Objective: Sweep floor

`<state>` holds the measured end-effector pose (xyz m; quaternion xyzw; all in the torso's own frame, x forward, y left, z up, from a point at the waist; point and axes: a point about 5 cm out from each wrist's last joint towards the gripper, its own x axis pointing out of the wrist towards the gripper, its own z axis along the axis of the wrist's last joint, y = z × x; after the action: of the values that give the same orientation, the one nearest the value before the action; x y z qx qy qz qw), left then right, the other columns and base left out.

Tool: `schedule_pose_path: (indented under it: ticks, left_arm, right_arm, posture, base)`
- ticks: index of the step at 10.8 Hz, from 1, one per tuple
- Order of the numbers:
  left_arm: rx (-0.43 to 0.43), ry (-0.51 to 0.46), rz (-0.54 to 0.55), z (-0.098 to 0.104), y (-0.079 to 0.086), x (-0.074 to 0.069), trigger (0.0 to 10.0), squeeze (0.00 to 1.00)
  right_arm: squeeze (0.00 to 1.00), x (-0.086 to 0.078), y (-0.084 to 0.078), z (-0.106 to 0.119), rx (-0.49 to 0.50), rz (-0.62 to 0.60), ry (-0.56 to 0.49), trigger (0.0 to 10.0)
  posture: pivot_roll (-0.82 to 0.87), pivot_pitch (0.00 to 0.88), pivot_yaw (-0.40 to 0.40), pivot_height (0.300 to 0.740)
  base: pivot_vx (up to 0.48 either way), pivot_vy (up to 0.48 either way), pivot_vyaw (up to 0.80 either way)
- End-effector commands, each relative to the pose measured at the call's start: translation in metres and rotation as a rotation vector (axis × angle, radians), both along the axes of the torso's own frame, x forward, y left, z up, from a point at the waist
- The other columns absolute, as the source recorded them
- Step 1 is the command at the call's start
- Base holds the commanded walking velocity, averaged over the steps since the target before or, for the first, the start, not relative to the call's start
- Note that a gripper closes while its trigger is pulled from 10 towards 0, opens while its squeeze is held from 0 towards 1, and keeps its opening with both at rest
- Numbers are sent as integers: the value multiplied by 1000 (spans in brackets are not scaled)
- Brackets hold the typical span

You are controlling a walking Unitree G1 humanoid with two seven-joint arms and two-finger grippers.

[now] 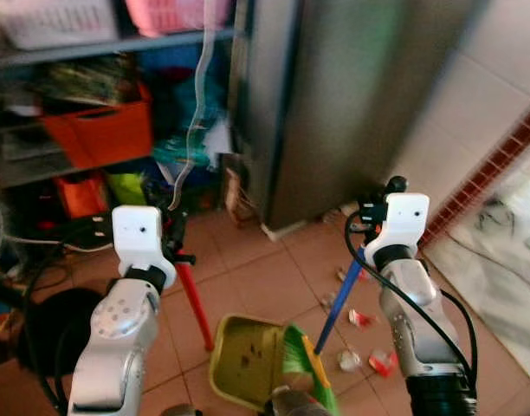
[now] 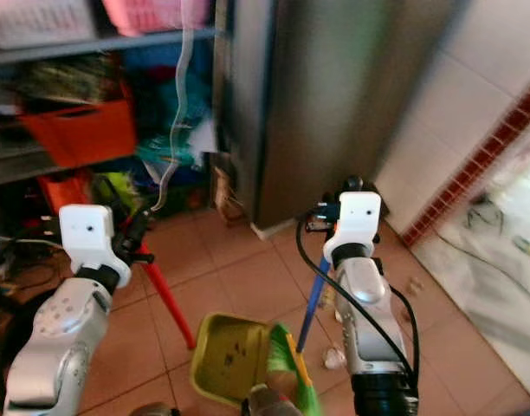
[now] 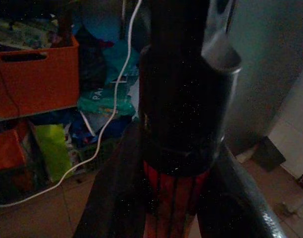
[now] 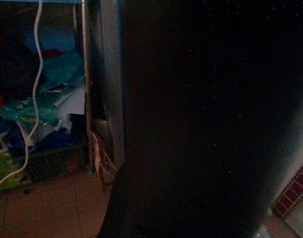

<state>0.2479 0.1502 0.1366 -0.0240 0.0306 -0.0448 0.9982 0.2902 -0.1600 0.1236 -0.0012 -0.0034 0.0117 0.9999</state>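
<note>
Over tiled floor (image 1: 265, 269), both pincers raised.

A tall grey refrigerator (image 1: 352, 104) stands against the white tiled wall (image 1: 499, 95); a band of dark red tiles (image 1: 499, 165) runs low along that wall; to the refrigerator's left, shelves (image 1: 100, 48) hold an orange bin (image 1: 100, 130), a pink basket (image 1: 174, 13) and a white basket (image 1: 57, 19); a white cord (image 1: 196, 104) hangs down before them; green and blue bags (image 3: 99, 101) crowd the bottom.
</note>
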Motion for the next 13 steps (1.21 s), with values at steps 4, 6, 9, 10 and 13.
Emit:
schedule_pose_path:
  ticks: [4, 6, 9, 10, 13]
  left_arm:
    - [-7, -45, -9, 11, -3, 2, 10000, 0]
    - [-11, -46, 7, 10, -3, 3, 10000, 0]
    - [20, -83, 31, 20, 0, 14, 10000, 0]
    - [32, -82, 50, 24, 2, 19, 10000, 0]
    - [3, -50, 60, 13, 4, 10, 10000, 0]
  right_arm:
    - [0, 2, -3, 2, 3, -20, 1, 10000]
    - [0, 2, -4, 1, 8, -38, 9, 10000]
    - [0, 15, -5, 17, -16, -35, -58, 10000]
    - [0, 20, -10, 30, -46, -56, -94, 10000]
    - [0, 3, -25, 27, -87, -109, -85, 10000]
  posture:
    - [-15, 75, -37, 740]
    - [-15, 74, -35, 740]
    - [-9, 51, -23, 740]
    - [-13, 53, -32, 740]
    - [-60, 25, -14, 740]
  base:
    - [0, 0, -800]
    - [0, 0, -800]
    - [0, 0, -267]
    - [0, 0, -481]
    - [0, 0, -800]
